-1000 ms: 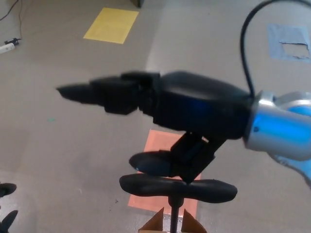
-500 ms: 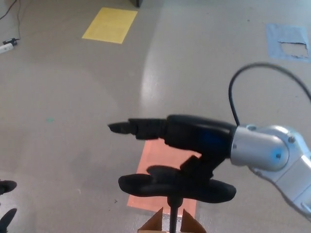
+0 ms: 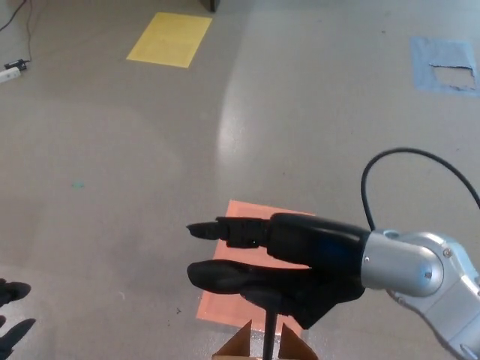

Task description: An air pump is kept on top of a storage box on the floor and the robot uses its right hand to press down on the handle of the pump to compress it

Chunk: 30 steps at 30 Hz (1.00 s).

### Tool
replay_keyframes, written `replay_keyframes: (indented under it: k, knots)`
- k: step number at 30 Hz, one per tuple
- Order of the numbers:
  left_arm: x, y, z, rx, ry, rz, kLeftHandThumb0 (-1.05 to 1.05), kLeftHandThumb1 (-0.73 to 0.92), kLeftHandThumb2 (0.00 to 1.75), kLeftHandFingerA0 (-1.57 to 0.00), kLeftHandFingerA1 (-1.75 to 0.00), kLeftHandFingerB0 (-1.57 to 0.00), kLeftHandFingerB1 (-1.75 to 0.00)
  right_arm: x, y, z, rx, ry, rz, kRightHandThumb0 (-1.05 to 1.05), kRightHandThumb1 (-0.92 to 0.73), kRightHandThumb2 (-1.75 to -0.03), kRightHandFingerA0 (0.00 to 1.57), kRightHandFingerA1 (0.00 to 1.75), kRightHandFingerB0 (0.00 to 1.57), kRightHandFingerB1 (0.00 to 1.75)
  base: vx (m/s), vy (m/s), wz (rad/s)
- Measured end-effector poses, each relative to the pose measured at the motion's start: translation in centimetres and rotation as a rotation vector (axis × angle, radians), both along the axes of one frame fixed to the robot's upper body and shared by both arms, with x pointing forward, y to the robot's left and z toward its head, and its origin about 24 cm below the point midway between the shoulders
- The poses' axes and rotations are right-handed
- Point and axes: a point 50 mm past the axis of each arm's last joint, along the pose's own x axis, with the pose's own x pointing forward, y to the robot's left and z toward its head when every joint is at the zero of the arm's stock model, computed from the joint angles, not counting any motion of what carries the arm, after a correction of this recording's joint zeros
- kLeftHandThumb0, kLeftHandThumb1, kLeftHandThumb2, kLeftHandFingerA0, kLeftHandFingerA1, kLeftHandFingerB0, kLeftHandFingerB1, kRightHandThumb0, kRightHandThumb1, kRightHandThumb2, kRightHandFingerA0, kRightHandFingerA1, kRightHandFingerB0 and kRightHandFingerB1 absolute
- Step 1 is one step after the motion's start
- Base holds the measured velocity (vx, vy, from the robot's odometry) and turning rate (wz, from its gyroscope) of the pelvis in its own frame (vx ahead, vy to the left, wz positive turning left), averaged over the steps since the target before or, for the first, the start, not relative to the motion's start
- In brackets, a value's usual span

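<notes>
The air pump's black T-handle (image 3: pixel 225 276) lies crosswise low in the head view, on a thin black shaft (image 3: pixel 269 341) that runs down to brown cardboard flaps (image 3: pixel 241 347) at the bottom edge. My right hand (image 3: pixel 300 247) lies flat on top of the handle's right half, its fingers (image 3: pixel 221 230) stretched out to the left and held apart above the bar, wrapped round nothing. The silver and blue forearm (image 3: pixel 424 281) comes in from the right. Of my left hand only dark fingertips (image 3: pixel 11 311) show at the lower left edge.
The grey floor carries an orange patch (image 3: pixel 244 229) under the pump, a yellow patch (image 3: pixel 169 37) at the top left and a blue taped patch (image 3: pixel 444 64) at the top right. A black cable (image 3: pixel 409 154) loops above my right wrist.
My right hand has dropped from well above the handle down onto it and shifted a little to the right. The handle sits at about the same height.
</notes>
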Motion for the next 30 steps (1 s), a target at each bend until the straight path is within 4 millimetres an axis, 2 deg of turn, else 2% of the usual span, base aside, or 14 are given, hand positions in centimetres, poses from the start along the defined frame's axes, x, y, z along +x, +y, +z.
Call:
replay_keyframes:
  k: [5, 11, 12, 21, 30]
  knots:
    - [0.1, 0.0, 0.0, 0.002, -0.001, -0.001, -0.52, 0.84, 0.65, -0.21, -0.32, -0.18, -0.29, -0.3, -0.1, -1.0, 0.000, 0.023, -0.005, -0.96, -0.75, -1.12, 0.00, 0.12, 0.00, 0.07, 0.00, 0.000, 0.00]
    - [0.0, 0.0, 0.0, 0.003, 0.003, -0.002, -0.53, 0.83, 0.65, -0.22, -0.33, -0.19, -0.30, 0.2, -0.6, -5.0, -0.054, 0.120, -0.061, -0.96, -0.73, -1.12, 0.00, 0.09, 0.00, 0.07, 0.00, 0.000, 0.00]
    - [0.0, 0.0, 0.0, 0.003, 0.003, -0.001, -0.28, 0.61, 1.10, -0.06, -0.49, -0.06, -0.49, 0.3, -0.6, -5.5, -0.063, 0.129, -0.069, -0.96, -0.74, -1.12, 0.00, 0.10, 0.00, 0.08, 0.00, 0.000, 0.00]
    - [0.0, 0.0, 0.0, 0.002, 0.001, -0.001, -0.28, 0.60, 1.10, -0.07, -0.50, -0.06, -0.49, 1.6, -0.9, -10.0, -0.176, 0.233, -0.161, -0.96, -0.71, -1.12, 0.00, 0.08, 0.00, 0.06, 0.00, 0.000, 0.00]
    - [0.1, 0.0, 0.0, 0.002, -0.001, -0.002, -0.28, 0.60, 1.09, -0.07, -0.50, -0.06, -0.49, 2.1, -1.2, -14.0, -0.256, 0.340, -0.246, -0.95, -0.69, -1.11, 0.00, 0.10, 0.00, 0.08, 0.00, 0.000, 0.00]
